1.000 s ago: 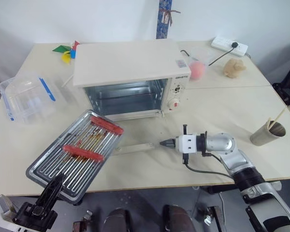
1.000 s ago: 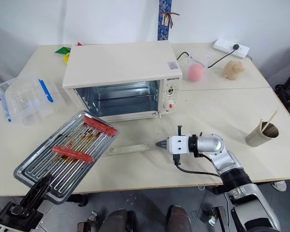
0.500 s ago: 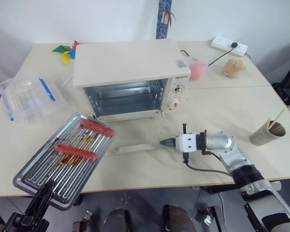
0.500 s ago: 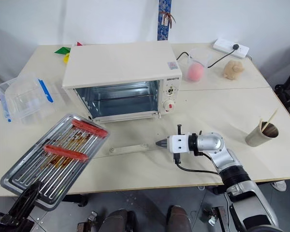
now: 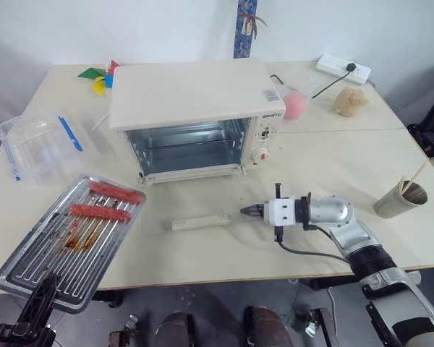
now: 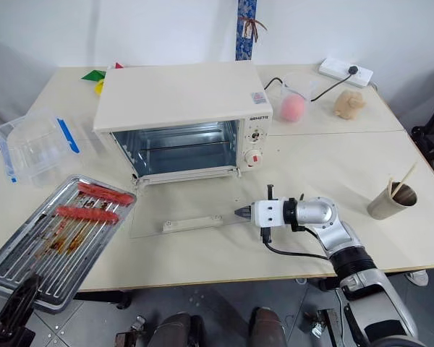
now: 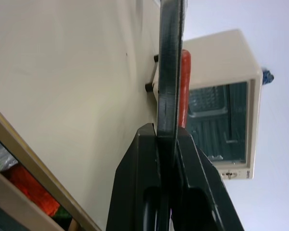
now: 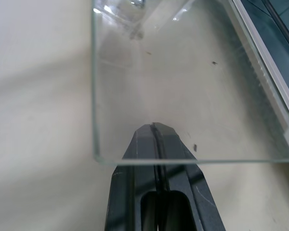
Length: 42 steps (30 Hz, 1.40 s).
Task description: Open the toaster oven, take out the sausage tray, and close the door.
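Gripping the sausage tray (image 5: 65, 238) by its near edge, our left hand (image 5: 37, 316) holds it over the desk's (image 5: 333, 155) left front corner. Behind stands the toaster oven (image 5: 195, 119), its door (image 6: 192, 211) lying flat open. Our right hand (image 5: 247, 211), clenched empty, touches the door's right edge.

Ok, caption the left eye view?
Left gripper holds sausage tray off table edge; oven door open flat.

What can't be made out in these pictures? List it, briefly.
- Tray: its near rim, head views, covered by the left tool.
- Oven knob markings: too small, head views.
- Cup contents: hidden by its rim.
- Right tool: whether it touches the glass door, unclear in the right wrist view.
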Motion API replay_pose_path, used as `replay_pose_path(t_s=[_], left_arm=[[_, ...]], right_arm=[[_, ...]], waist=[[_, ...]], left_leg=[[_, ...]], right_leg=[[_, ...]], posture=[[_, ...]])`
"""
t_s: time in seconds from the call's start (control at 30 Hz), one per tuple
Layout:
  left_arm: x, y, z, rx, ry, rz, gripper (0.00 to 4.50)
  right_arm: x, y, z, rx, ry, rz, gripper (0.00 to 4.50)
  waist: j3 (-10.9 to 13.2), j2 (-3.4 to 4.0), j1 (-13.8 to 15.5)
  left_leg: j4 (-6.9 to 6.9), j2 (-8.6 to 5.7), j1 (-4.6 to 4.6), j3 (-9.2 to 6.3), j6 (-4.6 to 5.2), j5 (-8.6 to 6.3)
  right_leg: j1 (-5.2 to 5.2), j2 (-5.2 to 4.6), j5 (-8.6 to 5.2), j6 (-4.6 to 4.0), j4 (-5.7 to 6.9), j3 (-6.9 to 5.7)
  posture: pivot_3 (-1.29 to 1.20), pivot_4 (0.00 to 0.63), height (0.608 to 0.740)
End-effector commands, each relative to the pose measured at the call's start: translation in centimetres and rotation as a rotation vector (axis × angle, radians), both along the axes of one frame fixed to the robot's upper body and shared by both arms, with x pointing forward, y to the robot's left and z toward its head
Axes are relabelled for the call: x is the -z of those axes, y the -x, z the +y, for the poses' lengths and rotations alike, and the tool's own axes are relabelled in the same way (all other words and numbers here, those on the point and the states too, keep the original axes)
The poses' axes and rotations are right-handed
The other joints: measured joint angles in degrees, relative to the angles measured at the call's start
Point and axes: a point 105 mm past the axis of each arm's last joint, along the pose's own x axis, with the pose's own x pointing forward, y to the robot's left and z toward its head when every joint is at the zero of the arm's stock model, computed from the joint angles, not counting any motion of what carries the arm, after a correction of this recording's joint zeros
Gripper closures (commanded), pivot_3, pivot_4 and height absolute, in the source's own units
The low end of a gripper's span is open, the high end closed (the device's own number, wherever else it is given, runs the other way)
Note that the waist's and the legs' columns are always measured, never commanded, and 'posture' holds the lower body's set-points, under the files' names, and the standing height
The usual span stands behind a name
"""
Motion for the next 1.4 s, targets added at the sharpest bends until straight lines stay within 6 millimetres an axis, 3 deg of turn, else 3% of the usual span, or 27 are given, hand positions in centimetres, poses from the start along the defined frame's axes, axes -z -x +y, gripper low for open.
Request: replay_pose_path(t_s=[0.03,0.4,0.73,1.07,1.27,1.4], left_arm=[[-0.7,0.4,1.1,-0.044,-0.024,-0.032,4.5],[-0.1,0.9,1.1,-0.07,0.021,-0.036,4.5],[0.4,1.5,0.9,-0.093,0.044,-0.02,4.5],[0.8,-0.3,-1.0,0.021,0.083,-0.006,4.5],[1.2,-2.0,-3.0,0.181,0.106,0.008,4.5],[1.3,-3.8,-3.7,0.332,0.063,0.038,4.5]], right_arm=[[-2.7,-0.8,-0.4,0.021,-0.039,-0.064,4.48],[-5.7,-1.7,-0.8,0.036,-0.077,-0.082,4.48],[-10.3,-3.0,-0.8,0.049,-0.158,-0.095,4.48],[-13.8,-3.7,-0.3,0.066,-0.249,-0.142,4.48],[-14.0,-2.6,-0.1,0.039,-0.265,-0.079,4.48],[-12.5,0.6,-0.4,-0.049,-0.204,0.097,4.48]], waist=[[0.0,0.0,-0.02],[0.0,0.0,-0.03],[0.0,0.01,-0.19],[0.0,0.0,-0.07],[0.0,0.0,0.16],[0.01,0.03,0.31]], left_leg=[[0.0,0.0,0.0,0.01,0.0,0.0],[0.0,0.02,-0.01,0.02,0.01,-0.03],[-0.01,0.04,-0.01,0.05,-0.01,-0.05],[0.02,0.03,-0.04,0.06,0.03,-0.08],[0.02,0.01,-0.05,0.04,0.04,-0.1],[0.01,0.03,-0.04,-0.06,0.02,-0.1]], right_leg=[[-0.01,0.0,0.0,0.0,0.01,0.0],[-0.02,0.01,0.0,0.01,0.0,0.0],[-0.05,0.02,0.01,0.01,0.02,0.0],[-0.06,0.02,0.01,0.01,0.02,0.02],[-0.04,0.01,0.01,0.01,0.02,0.04],[-0.04,0.04,0.01,0.02,0.12,0.02]], posture=[[0.0,0.15,0.74],[0.0,0.15,0.74],[0.0,0.15,0.74],[0.0,0.15,0.74],[0.0,0.15,0.74],[0.0,0.15,0.74]])
